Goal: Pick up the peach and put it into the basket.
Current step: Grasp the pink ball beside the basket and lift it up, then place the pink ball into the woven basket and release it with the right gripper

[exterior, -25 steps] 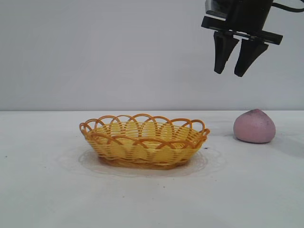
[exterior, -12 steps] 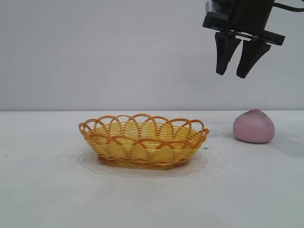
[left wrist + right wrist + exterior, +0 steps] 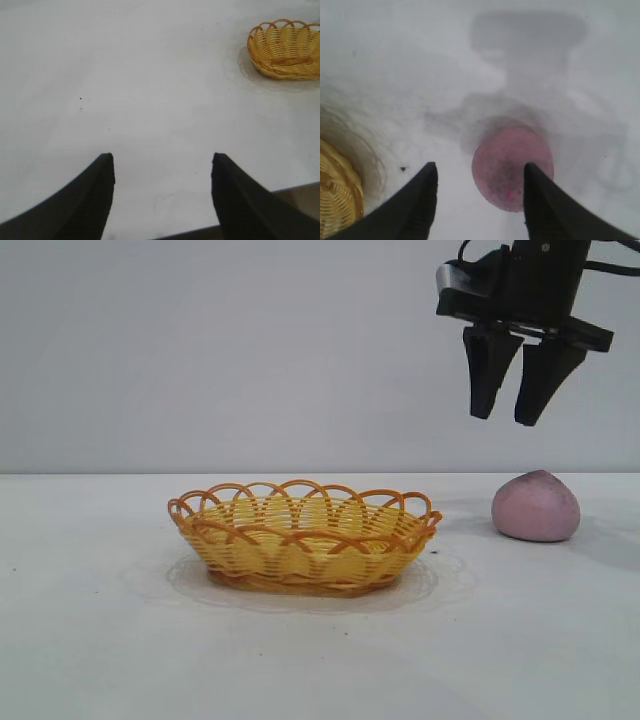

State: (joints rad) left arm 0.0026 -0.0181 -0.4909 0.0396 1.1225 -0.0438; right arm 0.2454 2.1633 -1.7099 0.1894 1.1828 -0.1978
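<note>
Overhead, right pincer open, empty, above peach

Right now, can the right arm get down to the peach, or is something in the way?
Probably yes. The right gripper hangs open above the peach, with only air between them. The basket sits apart to one side, out of the path.

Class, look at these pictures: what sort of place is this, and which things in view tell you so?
Most likely a robotics lab test bench, not a kitchen. A bare white table stands before a blank grey wall. It carries only two props, a wicker basket and a peach. The right gripper hangs open above the peach.
</note>
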